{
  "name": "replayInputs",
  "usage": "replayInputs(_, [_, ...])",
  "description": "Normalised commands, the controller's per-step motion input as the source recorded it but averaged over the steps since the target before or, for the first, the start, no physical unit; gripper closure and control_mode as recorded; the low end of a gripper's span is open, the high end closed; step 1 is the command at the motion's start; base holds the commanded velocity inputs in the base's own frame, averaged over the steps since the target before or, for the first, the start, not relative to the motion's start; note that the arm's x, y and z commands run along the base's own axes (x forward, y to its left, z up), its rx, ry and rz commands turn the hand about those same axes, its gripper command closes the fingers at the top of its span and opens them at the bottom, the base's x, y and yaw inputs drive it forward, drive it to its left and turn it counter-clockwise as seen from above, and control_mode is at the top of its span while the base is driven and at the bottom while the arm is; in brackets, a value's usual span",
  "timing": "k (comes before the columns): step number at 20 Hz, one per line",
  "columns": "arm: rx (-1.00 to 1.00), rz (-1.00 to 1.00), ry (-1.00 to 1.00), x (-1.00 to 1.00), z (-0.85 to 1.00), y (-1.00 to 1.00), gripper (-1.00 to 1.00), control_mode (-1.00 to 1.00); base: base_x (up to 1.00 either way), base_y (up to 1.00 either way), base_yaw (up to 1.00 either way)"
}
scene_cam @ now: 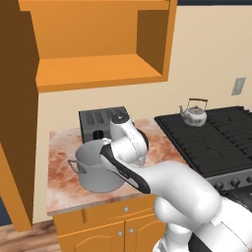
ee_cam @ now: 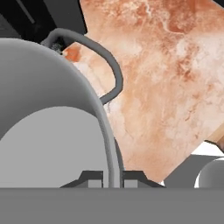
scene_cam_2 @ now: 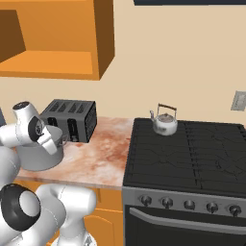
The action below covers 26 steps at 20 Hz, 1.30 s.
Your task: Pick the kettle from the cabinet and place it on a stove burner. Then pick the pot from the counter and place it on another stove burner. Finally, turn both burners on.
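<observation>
Steel rim in the claw: the gripper point(ee_cam: 113, 180) is clenched on the right-hand wall of the pot point(scene_cam: 96, 170), one finger inside and one outside, the rim running straight up between them in the hand view; a loop side handle point(ee_cam: 101, 57) curves off the rim just beyond the grip
Pot's place: near edge of the counter point(scene_cam: 162, 147), left of the cooktop, just in front of the toaster point(scene_cam_2: 68, 118); it looks to rest on the slab, not yet lifted
Direction of the carry: the stove burners point(scene_cam_2: 192, 158) lie to the right of the claw, across a strip of bare counter; the move is probably a lift, then a rightward sweep
Kettle: the kettle point(scene_cam_2: 164, 122) already stands upright on the far left burner; the pot needs another one, likely nearer or further right
Cabinet: the cabinet point(scene_cam: 98, 69) hangs open above, far, its shelf bare
</observation>
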Motion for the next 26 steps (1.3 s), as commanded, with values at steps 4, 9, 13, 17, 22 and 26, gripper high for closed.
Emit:
replayInputs(4, [0.0,-0.05,-0.01,-0.1,0.28,-0.08,1.0,-1.0,0.0,0.0,0.0])
replayInputs(9, [0.0,-0.06,-0.03,-0.13,0.24,-0.11,1.0,-1.0,0.0,0.0,0.0])
replayInputs(13, [0.0,-0.07,-0.02,-0.15,0.19,-0.15,1.0,-1.0,0.0,0.0,0.0])
replayInputs(17, [0.0,-0.07,0.0,-0.13,0.11,-0.17,1.0,-1.0,0.0,0.0,0.0])
replayInputs(22, [0.0,-0.05,0.0,-0.06,0.04,-0.21,1.0,-1.0,0.0,0.0,0.0])
replayInputs(26, [0.0,-0.03,0.0,0.0,0.0,-0.25,1.0,-1.0,0.0,0.0,0.0])
